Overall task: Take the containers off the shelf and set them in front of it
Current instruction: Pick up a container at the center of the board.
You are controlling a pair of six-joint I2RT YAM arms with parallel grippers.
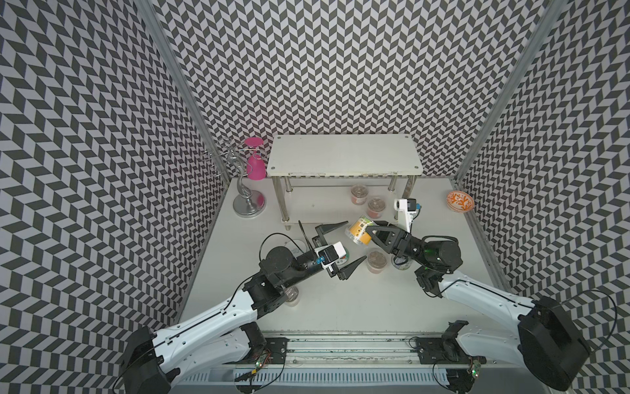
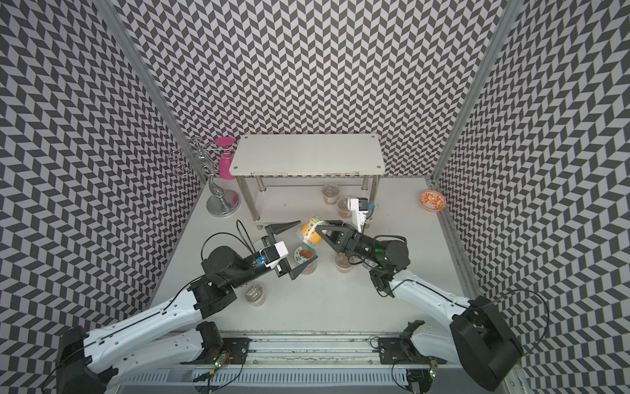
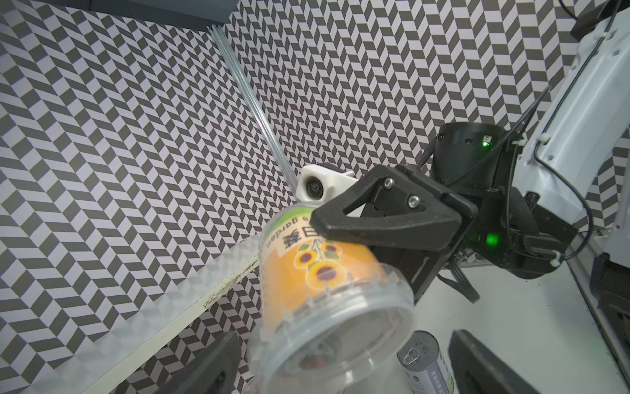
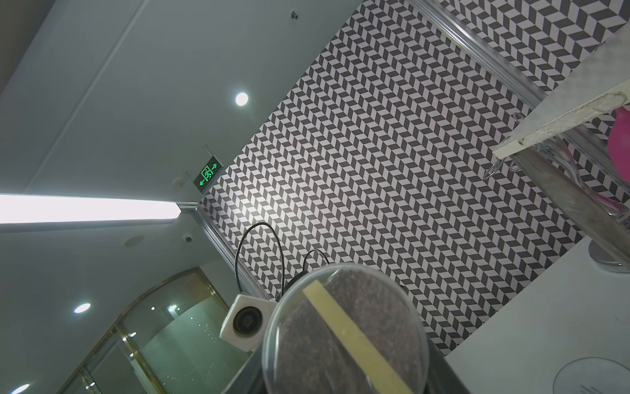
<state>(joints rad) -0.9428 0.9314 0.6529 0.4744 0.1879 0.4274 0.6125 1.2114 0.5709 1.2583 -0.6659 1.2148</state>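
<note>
My right gripper [image 1: 371,232] [image 2: 324,234] is shut on a clear lidded jar [image 1: 358,232] [image 2: 311,232] [image 3: 324,273] with an orange sunflower label. It holds the jar tilted above the table, just in front of the white shelf [image 1: 344,153] [image 2: 306,153]. The jar's base [image 4: 344,331] fills the lower part of the right wrist view. My left gripper [image 1: 356,241] [image 2: 308,240] [image 3: 341,371] is wide open, its fingers either side of the jar's lid end without touching it. Two foil-topped cups [image 1: 358,194] [image 1: 376,207] stand on the lower tier.
On the table stand cups [image 1: 376,261] [image 1: 292,296] [image 2: 304,256] and a pull-tab tin can [image 3: 426,361] under my right arm. A pink goblet [image 1: 255,163] hangs on a silver wire stand [image 1: 245,201] at the back left. An orange patterned bowl [image 1: 460,202] sits far right.
</note>
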